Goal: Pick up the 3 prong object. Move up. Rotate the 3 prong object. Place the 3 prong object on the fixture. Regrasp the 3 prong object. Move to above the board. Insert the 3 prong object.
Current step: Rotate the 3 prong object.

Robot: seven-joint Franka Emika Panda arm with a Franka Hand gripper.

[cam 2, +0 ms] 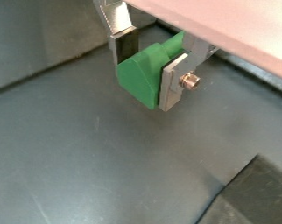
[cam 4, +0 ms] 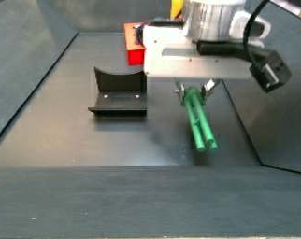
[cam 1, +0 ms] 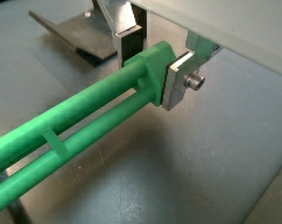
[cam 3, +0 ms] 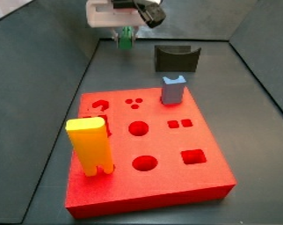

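Both wrist views: pincer [cam 1: 155, 63] grips smooth green 2 prong object [cam 1: 79, 127].

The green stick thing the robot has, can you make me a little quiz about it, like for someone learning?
1. True or false: the gripper has its jaws shut on the 2 prong object.
2. Where is the fixture? A) holding the green piece B) standing empty on the floor C) on the board
3. Fill in: the tall block standing on the board's near corner is ____.

Key: 1 true; 2 B; 3 yellow.
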